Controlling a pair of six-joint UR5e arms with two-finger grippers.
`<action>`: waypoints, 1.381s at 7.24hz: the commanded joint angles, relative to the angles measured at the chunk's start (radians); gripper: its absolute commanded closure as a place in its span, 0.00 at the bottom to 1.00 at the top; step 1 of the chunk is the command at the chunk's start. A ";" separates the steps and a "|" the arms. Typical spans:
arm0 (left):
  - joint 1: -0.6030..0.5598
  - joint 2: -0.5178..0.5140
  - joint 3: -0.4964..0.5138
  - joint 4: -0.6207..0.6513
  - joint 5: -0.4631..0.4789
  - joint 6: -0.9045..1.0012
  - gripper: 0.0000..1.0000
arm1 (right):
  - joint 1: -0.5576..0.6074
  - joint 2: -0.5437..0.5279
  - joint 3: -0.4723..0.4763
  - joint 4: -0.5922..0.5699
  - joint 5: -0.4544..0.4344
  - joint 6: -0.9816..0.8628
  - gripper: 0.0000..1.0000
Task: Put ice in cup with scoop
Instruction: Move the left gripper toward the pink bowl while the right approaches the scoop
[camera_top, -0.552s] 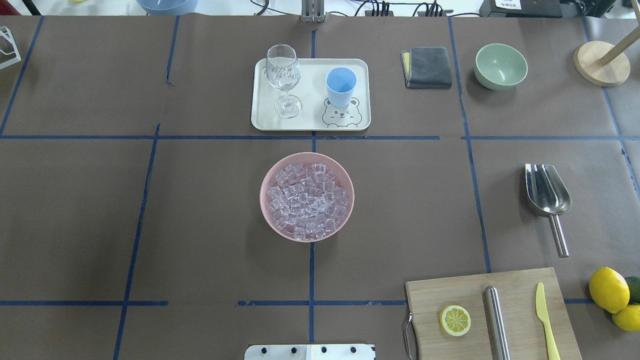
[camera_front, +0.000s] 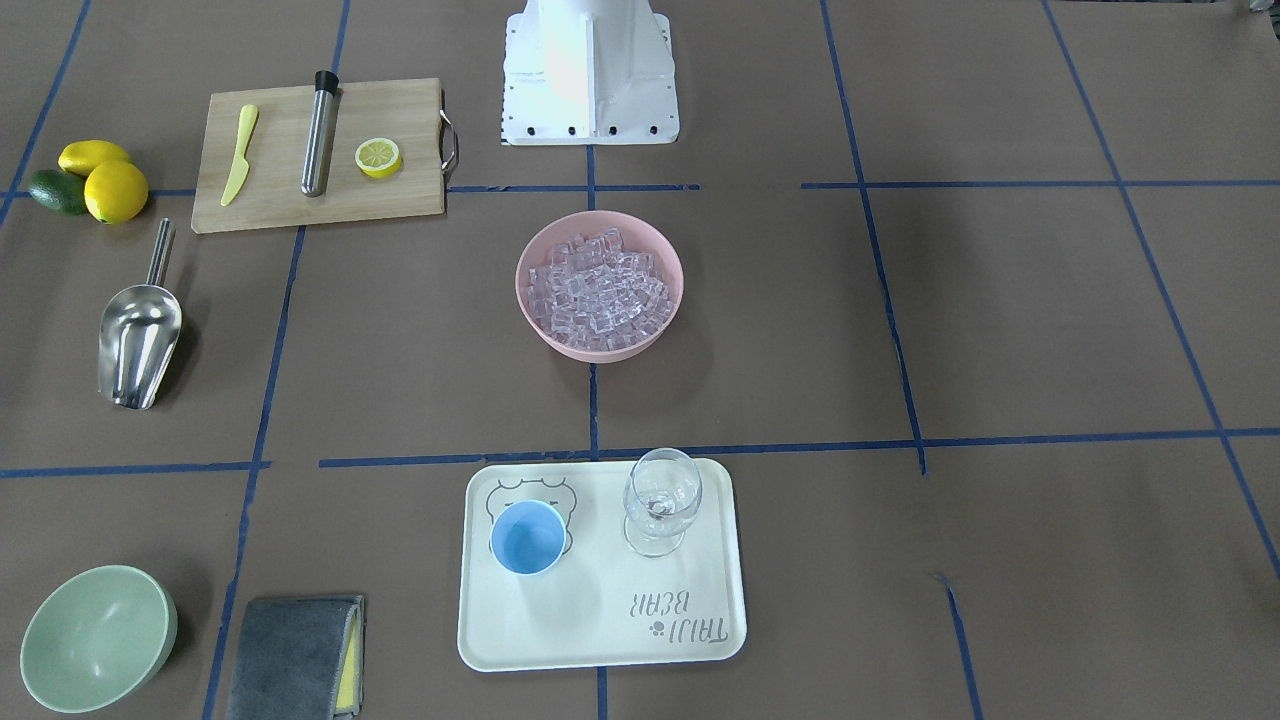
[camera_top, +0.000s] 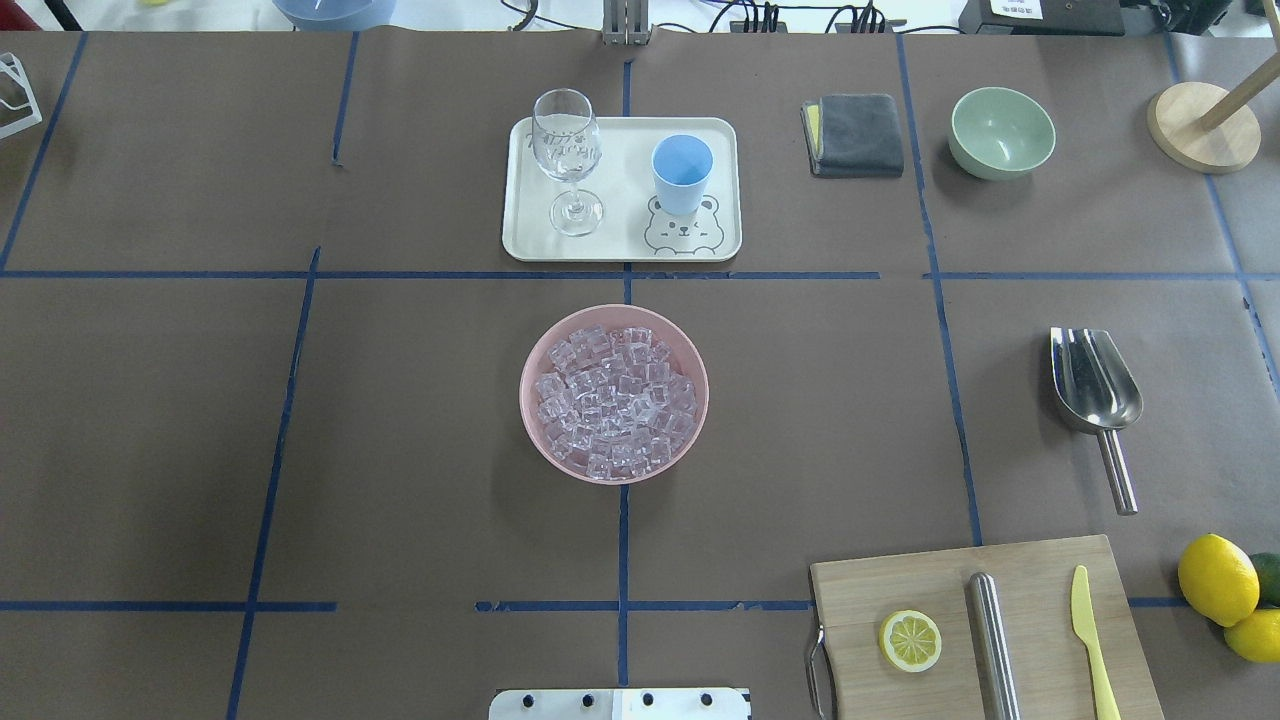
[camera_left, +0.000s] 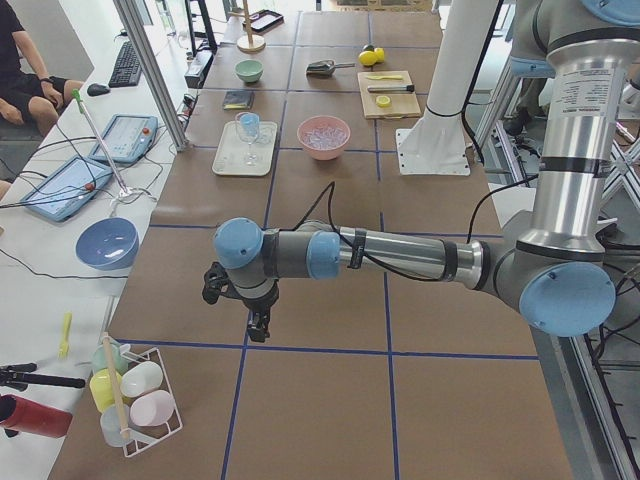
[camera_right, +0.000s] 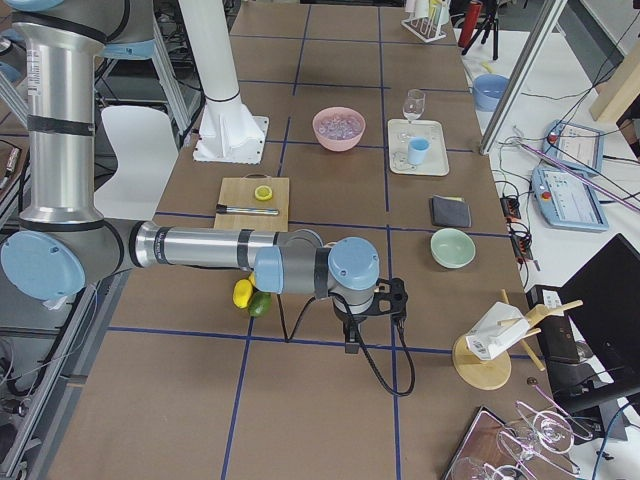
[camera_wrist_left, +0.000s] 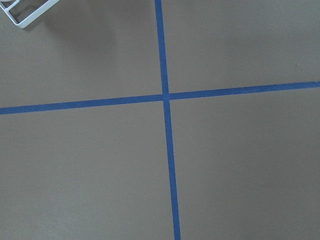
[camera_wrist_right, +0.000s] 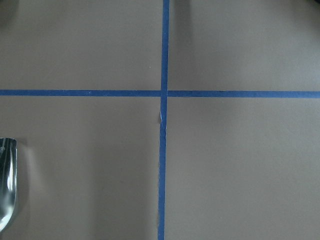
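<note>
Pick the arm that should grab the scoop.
Right. The scoop lies on the robot's right side of the table, and its edge shows in the right wrist view, so the right gripper hangs close by. The left gripper hangs over the opposite end.

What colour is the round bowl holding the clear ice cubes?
Pink; the round bowl shows best in the overhead exterior view.

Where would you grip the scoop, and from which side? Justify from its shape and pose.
Take the scoop by its straight rod handle, from above, closing across the rod. It lies flat with the open side up and the handle pointing toward the robot; the trough looks too wide and curved to pinch securely.
</note>
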 joint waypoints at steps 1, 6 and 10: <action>0.003 -0.050 -0.046 -0.002 -0.001 0.004 0.00 | -0.002 0.022 0.007 0.004 -0.005 -0.004 0.00; 0.156 -0.135 -0.052 -0.351 -0.096 0.015 0.00 | -0.008 0.059 0.026 0.001 0.062 0.018 0.00; 0.472 -0.184 -0.198 -0.404 -0.081 -0.060 0.00 | -0.165 0.116 0.091 0.024 0.070 0.285 0.00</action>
